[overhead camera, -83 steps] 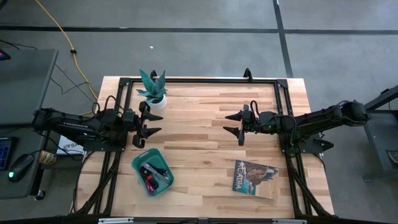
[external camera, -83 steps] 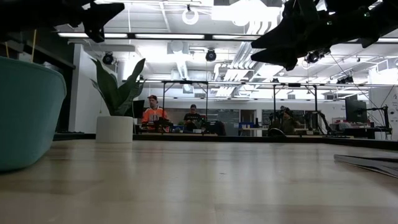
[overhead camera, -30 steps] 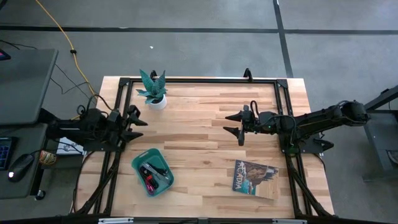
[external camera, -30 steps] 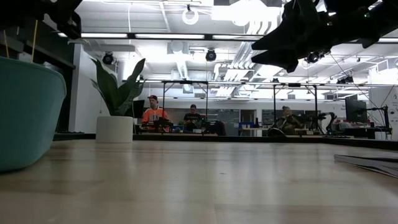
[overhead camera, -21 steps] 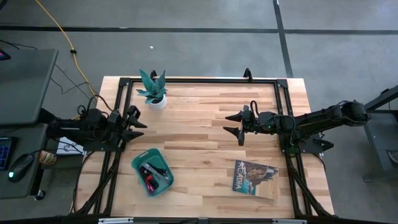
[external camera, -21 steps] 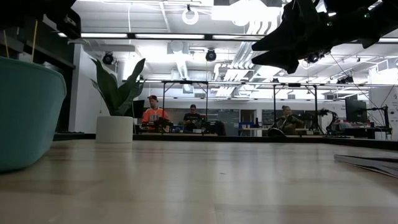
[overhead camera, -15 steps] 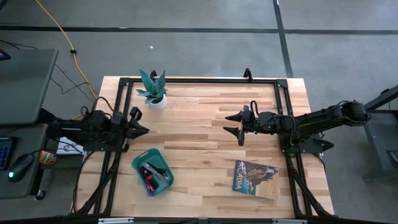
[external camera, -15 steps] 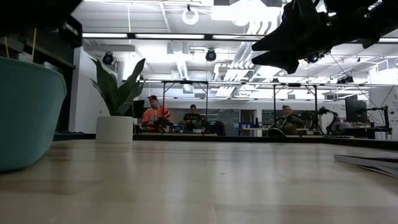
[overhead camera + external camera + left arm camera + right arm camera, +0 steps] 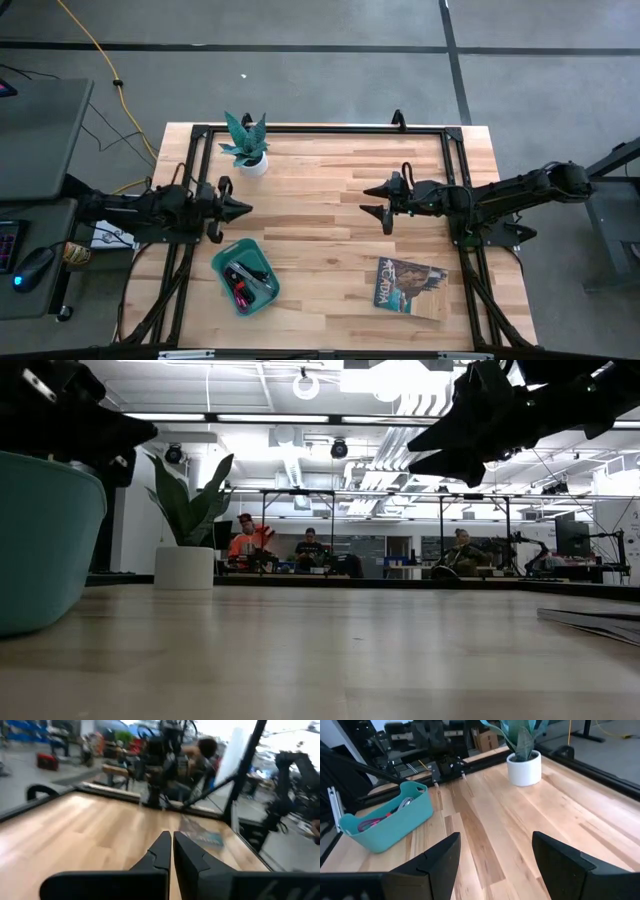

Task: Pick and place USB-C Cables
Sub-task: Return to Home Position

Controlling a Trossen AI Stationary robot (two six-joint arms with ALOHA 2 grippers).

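My left gripper, fingers pressed together, hangs between the potted plant and the teal bin holding the USB-C cables; my right gripper, spread wide, hovers over the table, apart from the magazine.

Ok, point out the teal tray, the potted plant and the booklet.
teal tray (image 9: 395,827), right wrist view, outer side wall.
potted plant (image 9: 245,137), high view, leaves.
booklet (image 9: 409,285), high view, cover middle.

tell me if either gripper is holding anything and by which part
Nothing is held. The left gripper is shut and empty, the right gripper open and empty; the USB-C cables lie in the teal bin.
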